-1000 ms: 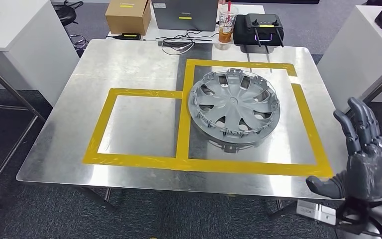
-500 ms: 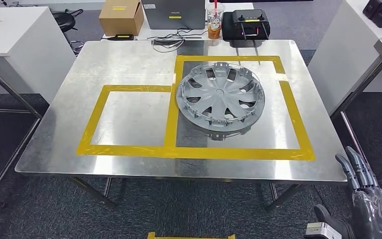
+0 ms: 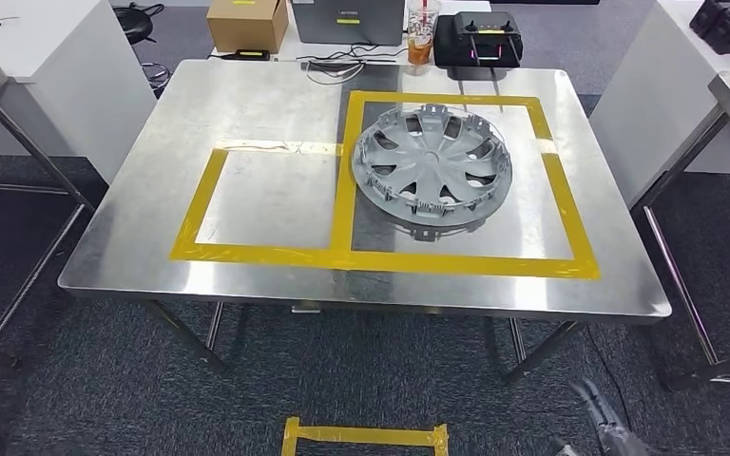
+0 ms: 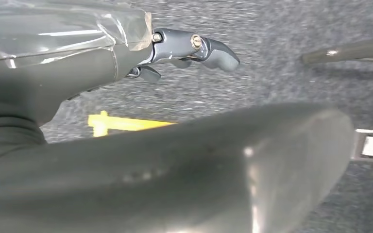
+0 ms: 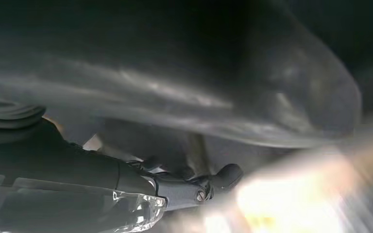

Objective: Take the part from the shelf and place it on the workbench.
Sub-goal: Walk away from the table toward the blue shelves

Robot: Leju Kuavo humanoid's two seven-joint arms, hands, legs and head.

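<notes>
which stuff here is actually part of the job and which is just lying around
Job:
wheel cover, lying inside the larger yellow tape square
workbench

Lying about:
cardboard box
iced drink cup
black controller
cables
yellow floor tape

The head view looks steeply down from high on the square steel worktop (image 3: 247, 104). Both wrist views sit close behind their hands, over grey carpet floor (image 4: 281, 29).
</notes>
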